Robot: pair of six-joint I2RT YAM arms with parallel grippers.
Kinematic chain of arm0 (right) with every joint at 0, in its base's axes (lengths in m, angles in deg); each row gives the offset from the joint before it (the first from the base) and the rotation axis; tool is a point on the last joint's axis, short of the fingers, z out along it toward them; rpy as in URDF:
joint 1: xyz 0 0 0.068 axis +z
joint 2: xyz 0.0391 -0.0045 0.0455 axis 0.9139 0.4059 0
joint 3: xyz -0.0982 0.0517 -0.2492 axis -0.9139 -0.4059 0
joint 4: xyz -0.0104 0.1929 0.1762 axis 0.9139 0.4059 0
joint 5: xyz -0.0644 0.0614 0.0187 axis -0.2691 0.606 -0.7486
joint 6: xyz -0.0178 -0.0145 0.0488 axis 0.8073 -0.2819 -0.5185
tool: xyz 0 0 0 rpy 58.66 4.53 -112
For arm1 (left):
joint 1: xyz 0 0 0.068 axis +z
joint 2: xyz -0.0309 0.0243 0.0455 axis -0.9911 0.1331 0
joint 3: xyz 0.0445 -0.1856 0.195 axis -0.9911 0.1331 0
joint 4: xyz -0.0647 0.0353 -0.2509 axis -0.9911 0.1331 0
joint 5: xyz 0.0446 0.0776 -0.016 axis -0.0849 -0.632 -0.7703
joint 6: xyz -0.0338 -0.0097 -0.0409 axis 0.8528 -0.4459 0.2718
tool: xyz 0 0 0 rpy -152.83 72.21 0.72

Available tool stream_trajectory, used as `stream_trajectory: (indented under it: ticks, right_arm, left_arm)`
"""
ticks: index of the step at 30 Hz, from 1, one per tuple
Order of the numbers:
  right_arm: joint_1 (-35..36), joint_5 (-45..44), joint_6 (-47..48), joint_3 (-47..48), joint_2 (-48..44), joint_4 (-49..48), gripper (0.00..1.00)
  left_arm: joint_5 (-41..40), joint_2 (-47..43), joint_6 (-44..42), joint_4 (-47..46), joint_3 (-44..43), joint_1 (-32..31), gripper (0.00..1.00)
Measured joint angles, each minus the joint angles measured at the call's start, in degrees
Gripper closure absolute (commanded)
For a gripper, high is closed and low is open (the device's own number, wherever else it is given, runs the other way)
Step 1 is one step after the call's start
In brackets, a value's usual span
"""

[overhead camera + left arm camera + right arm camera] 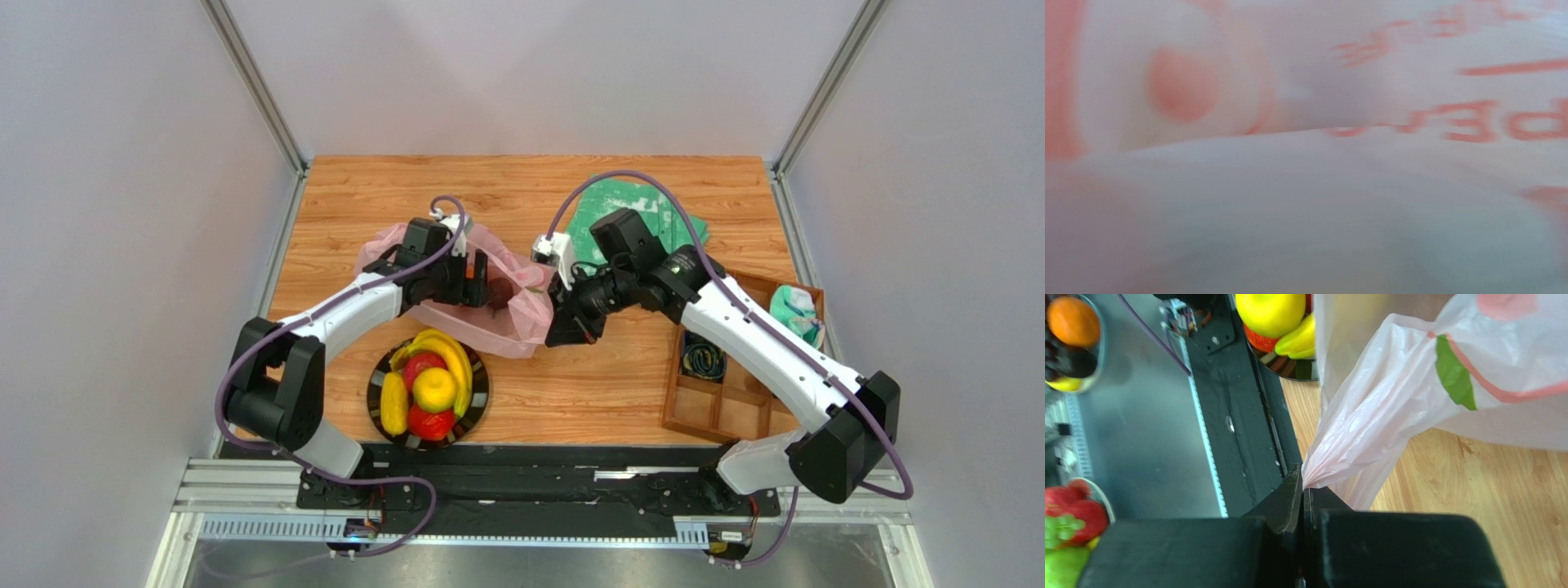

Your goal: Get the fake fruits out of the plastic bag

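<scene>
Blurred pink film across the whole left wrist view; left claw tips lost inside plastic bag, contents indistinct.

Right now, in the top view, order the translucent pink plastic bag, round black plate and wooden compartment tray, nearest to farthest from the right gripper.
1. Pink plastic bag: pinched by the right gripper, jaws shut.
2. Black plate: to its left, toward the arm bases.
3. Wooden compartment tray: off to its right.

Plain pale grey walls close in the back and both sides. Two slanting metal posts rise at the back corners. A wooden table with a light oak grain fills the middle, an aluminium rail along its near edge. Light is soft and even.
</scene>
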Motion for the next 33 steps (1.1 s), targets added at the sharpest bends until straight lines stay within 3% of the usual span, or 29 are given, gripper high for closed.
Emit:
stream_trajectory:
  ticks: [7, 17, 24, 33]
  right_arm:
    - [1.18, -4.5, 6.54, -5.57, -3.43, 0.09, 1.0]
    - [1.77, -5.97, 9.6, -5.88, -3.89, -0.66, 1.0]
    - [1.79, -5.97, 9.57, -6.49, -3.82, -1.11, 1.0]
    - [1.79, -6.25, 9.53, -6.54, -2.91, -2.01, 1.0]
  left_arm:
    - [1.42, 5.55, 9.27, 0.15, -3.82, 2.62, 0.12]
    - [14.05, 12.48, 20.02, -8.44, -4.61, 2.71, 0.11]
    - [7.02, 15.02, 16.5, -8.68, -12.13, 0.7, 0.13]
    - [2.73, 20.2, 9.07, -8.5, -16.57, 0.11, 0.24]
